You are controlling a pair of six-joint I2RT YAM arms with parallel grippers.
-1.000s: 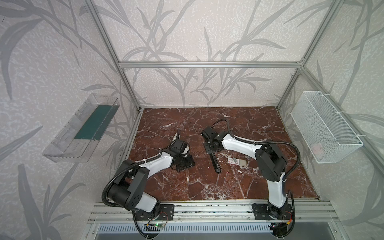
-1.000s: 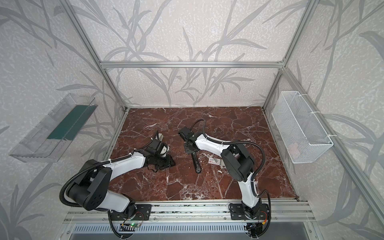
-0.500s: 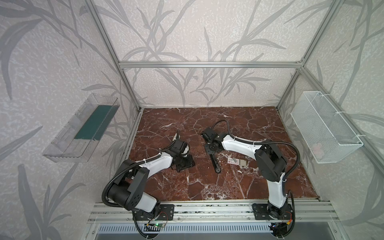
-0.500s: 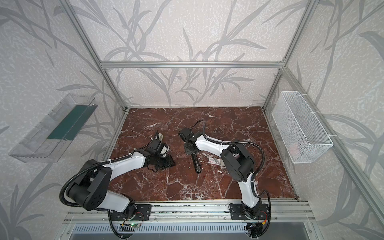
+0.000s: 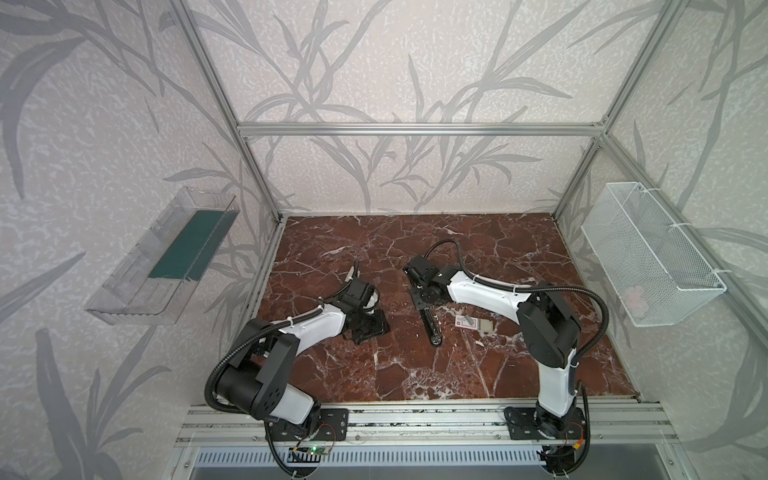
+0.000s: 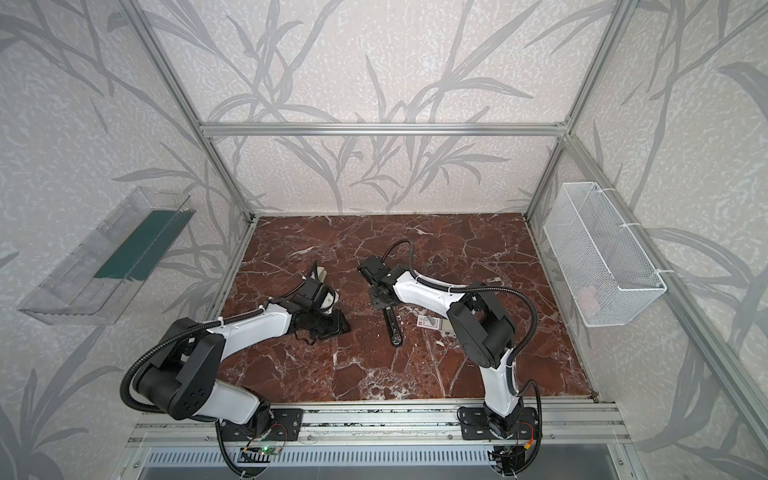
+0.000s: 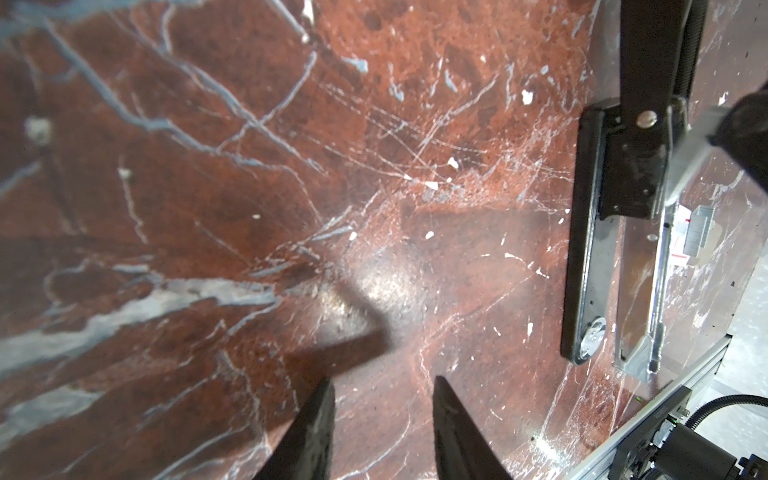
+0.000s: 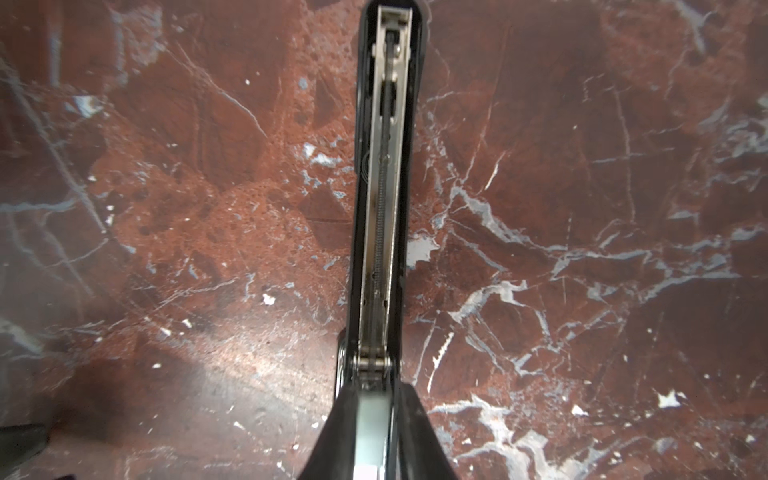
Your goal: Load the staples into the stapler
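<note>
Stapler (image 5: 432, 328) lies opened on the table (image 5: 374, 374), its silver rail (image 8: 382, 187) exposed, with the staples (image 7: 700, 230) lying on their box (image 5: 476, 324) just beside it to the right. Left end effector (image 7: 382, 386) sits released and empty to the stapler's left. Farther back, the right end effector (image 8: 374, 419) straddles the stapler's hinge end, though I cannot tell whether it grips.

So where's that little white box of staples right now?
In both top views the staple box lies flat on the marble table, right of centre, just right of the black stapler.
</note>
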